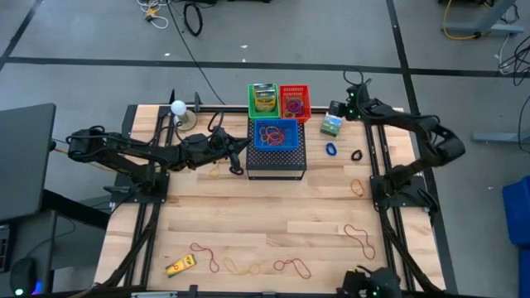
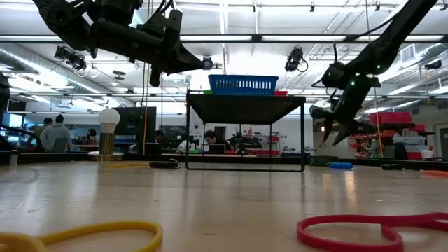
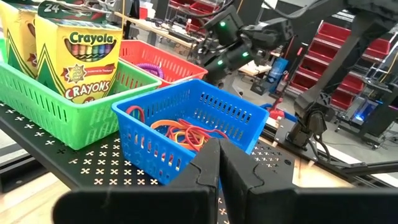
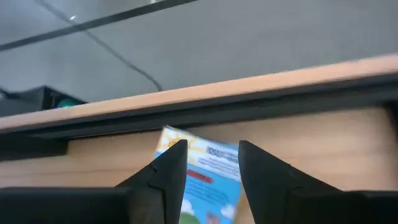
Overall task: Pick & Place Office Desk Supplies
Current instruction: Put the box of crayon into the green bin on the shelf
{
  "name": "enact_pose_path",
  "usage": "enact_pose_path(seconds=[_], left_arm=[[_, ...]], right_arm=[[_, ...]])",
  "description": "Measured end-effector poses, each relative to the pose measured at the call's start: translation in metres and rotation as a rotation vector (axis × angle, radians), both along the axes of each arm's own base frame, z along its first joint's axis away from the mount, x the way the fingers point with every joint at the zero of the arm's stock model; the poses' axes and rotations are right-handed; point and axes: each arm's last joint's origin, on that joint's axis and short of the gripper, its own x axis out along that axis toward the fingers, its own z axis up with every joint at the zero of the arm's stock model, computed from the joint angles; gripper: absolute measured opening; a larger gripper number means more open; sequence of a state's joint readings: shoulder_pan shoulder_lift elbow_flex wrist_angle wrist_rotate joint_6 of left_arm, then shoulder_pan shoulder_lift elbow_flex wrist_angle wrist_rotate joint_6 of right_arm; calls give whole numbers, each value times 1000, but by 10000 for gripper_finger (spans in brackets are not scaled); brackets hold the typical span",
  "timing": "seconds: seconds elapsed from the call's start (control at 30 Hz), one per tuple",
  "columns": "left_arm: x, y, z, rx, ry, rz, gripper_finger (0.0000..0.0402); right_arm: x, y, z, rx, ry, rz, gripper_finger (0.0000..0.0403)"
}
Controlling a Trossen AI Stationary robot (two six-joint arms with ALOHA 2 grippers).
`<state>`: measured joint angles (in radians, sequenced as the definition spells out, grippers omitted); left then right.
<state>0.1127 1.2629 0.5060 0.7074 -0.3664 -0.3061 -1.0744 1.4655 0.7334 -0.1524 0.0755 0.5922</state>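
High view: the right gripper [image 1: 336, 110] hovers with fingers parted above a small printed box [image 1: 331, 126] near the table's [image 1: 248, 223] far right edge.
The left gripper [image 1: 240, 147], fingers closed on nothing, sits beside the blue basket [image 1: 276, 134] of rubber bands.

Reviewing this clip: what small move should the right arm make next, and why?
Probably lower straight down. The right hand is open and hovers over the small printed card box lying on the wooden table by its far edge. The box shows between the fingers, so descending would bracket it for a grasp.
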Motion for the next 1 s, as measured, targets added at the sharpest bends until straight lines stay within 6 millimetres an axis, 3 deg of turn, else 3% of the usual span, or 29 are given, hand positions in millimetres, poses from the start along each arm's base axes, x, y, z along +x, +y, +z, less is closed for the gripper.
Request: enact_pose_path(seconds=[0.3, 0.6, 1.0], left_arm=[[0, -1, 0, -18, -9, -2, 9], [0, 0, 0, -16, -6, -1, 9], [0, 0, 0, -29, -12, 0, 9]], right_arm=[[-10, -19, -14, 25, 40, 11, 83], [-14, -31, -26, 161, 55, 109, 37], [-12, -24, -3, 395, 37, 235, 30]])
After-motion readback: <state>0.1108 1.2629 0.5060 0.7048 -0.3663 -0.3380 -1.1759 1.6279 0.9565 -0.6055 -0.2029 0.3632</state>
